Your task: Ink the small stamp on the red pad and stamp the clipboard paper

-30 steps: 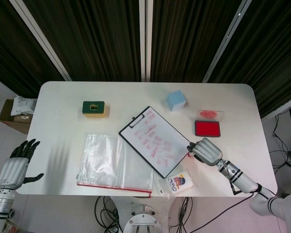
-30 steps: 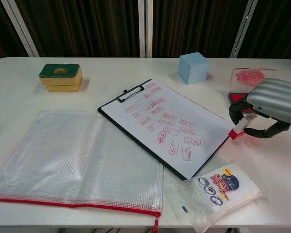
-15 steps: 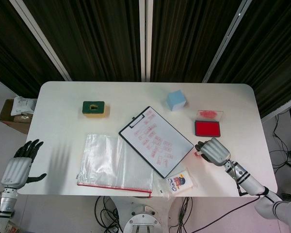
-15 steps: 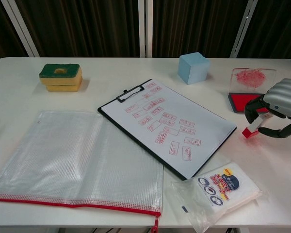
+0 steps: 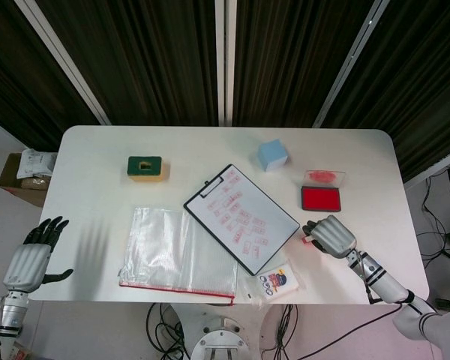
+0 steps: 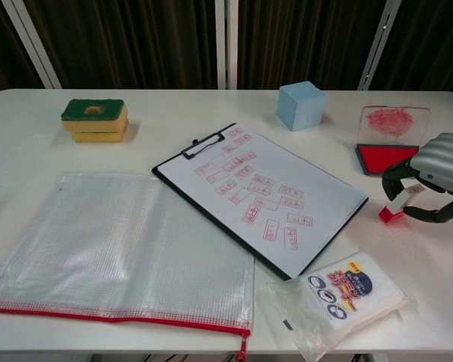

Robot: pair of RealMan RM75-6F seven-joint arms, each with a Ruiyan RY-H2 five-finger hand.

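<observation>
My right hand (image 6: 436, 177) (image 5: 329, 234) grips the small stamp (image 6: 396, 204), white with a red base, which stands on the table just right of the clipboard (image 6: 258, 194) (image 5: 241, 217). The clipboard paper carries several red stamp marks. The red ink pad (image 6: 386, 157) (image 5: 320, 198) lies open behind my right hand, with its clear lid (image 6: 391, 121) further back. My left hand (image 5: 31, 255) hangs open off the table's left edge, seen only in the head view.
A clear zip pouch (image 6: 113, 253) with a red edge lies at the front left. A green and yellow sponge (image 6: 95, 119) sits at the back left, a light blue cube (image 6: 300, 105) at the back. A small packet (image 6: 338, 296) lies by the front edge.
My right hand has carried the stamp to the right, off the clipboard's edge and onto the bare table in front of the ink pad. The left hand has barely shifted.
</observation>
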